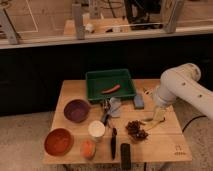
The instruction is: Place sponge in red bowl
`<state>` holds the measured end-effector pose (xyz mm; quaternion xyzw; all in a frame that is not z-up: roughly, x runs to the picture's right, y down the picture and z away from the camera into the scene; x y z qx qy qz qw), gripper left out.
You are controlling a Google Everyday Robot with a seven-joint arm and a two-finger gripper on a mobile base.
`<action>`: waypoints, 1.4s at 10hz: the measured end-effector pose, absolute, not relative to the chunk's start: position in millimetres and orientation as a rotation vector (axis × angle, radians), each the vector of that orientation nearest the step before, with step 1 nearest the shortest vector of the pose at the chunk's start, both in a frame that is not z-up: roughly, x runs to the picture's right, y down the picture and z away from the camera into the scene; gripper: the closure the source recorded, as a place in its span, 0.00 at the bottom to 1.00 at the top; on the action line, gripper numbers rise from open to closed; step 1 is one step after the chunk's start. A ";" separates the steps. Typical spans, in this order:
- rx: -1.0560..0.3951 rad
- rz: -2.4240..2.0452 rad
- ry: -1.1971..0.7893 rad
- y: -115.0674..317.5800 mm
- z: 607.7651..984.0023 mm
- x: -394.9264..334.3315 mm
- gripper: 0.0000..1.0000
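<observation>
Sponge (138, 101) on surface (167, 142) beside tray (110, 73); gripper (159, 119) high nearby, open or closed unclear; red bowl (58, 141) well apart

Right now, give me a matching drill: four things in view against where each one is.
Things:
1. red bowl
2. purple bowl
3. sponge
4. gripper

Places:
A. over the right side of the table
B. front-left corner of the table
C. just right of the tray
D. left of the tray, behind the other bowl

Pairs: 1-B, 2-D, 3-C, 4-A
</observation>
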<state>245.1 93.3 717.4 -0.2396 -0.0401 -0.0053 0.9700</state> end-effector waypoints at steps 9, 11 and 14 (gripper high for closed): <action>-0.466 0.004 -0.069 71.2 802.8 260.2 0.20; -0.458 0.012 -0.072 68.2 807.0 260.3 0.20; -0.427 0.036 -0.116 58.3 828.1 257.1 0.20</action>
